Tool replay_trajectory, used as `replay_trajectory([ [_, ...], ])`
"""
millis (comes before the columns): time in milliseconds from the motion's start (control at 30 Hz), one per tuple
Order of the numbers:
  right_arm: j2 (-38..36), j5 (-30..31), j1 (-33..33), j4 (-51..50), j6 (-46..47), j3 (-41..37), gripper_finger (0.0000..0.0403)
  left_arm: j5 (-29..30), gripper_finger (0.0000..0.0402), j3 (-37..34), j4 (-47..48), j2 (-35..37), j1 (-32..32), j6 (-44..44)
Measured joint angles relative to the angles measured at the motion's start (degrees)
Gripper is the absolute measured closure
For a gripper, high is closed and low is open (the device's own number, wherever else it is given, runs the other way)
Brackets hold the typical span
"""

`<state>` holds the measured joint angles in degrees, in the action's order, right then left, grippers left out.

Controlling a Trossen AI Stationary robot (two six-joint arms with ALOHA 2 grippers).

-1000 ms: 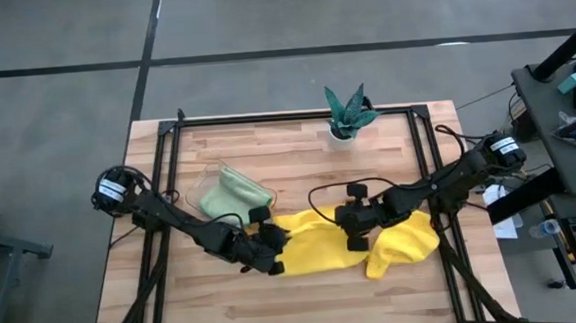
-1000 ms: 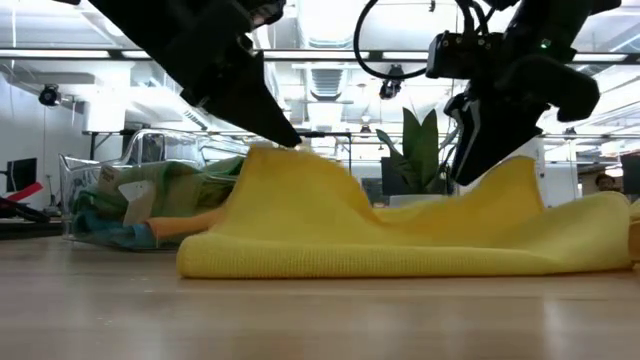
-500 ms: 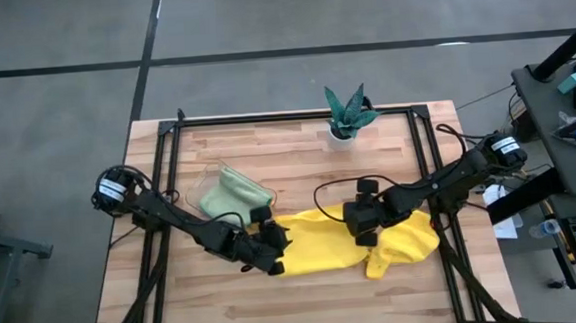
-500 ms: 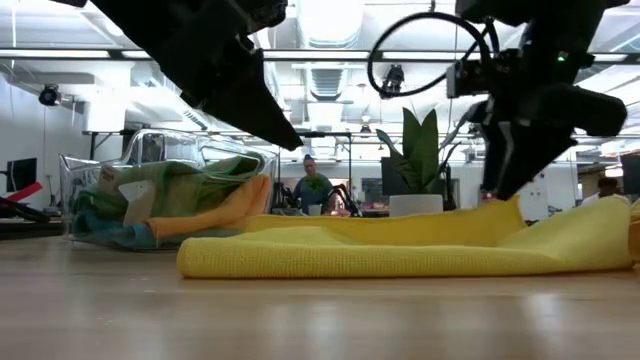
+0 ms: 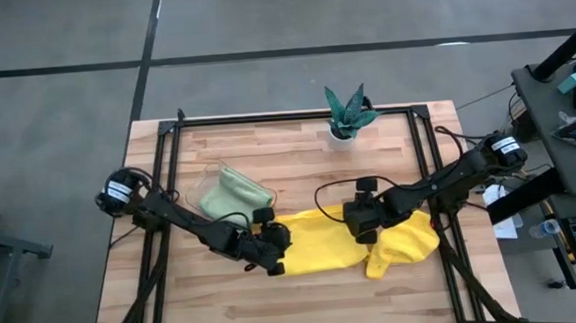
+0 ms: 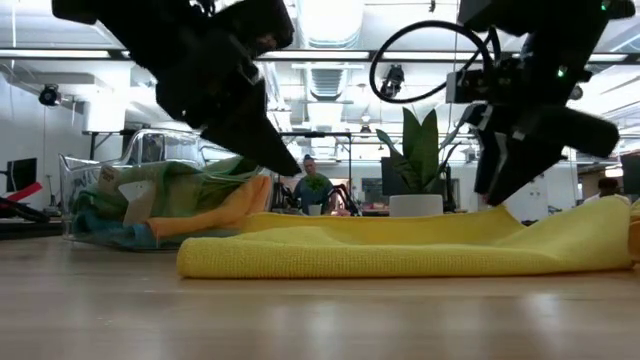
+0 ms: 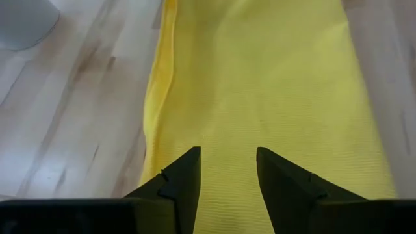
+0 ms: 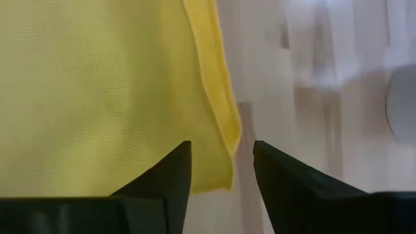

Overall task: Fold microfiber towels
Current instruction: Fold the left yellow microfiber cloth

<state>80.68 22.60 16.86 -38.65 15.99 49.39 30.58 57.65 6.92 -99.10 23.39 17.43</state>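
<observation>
High view: yellow towel partly hidden under left gripper, right gripper; both released.

Towel table-centre — tray behind-left — plant at rear edge.

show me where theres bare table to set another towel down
Bare wood runs along the table's near edge below the yellow towel, and between the plant and the towel. The middle is crowded: both grippers hover open over the towel, with the clear tray beside them.
</observation>
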Motion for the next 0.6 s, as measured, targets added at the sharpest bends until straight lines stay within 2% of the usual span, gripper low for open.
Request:
replay_trajectory([
  [233, 0.1, 1.5, -1.0, 9.0, -4.0, -4.7, 0.0269, 1.3, 0.0268, 0.0, 0.0, -1.8, -1.4, -0.3],
  [467, 0.1, 5.7, -1.5, 9.3, -3.9, -4.9, 0.0337, 5.9, 0.0268, 0.1, 0.0, -2.1, -2.2, -1.4],
  [600, 0.1, 6.1, -1.5, 9.3, -3.7, -4.9, 0.0368, 6.9, 0.0268, 0.6, 0.0, -2.1, -2.2, -1.8],
])
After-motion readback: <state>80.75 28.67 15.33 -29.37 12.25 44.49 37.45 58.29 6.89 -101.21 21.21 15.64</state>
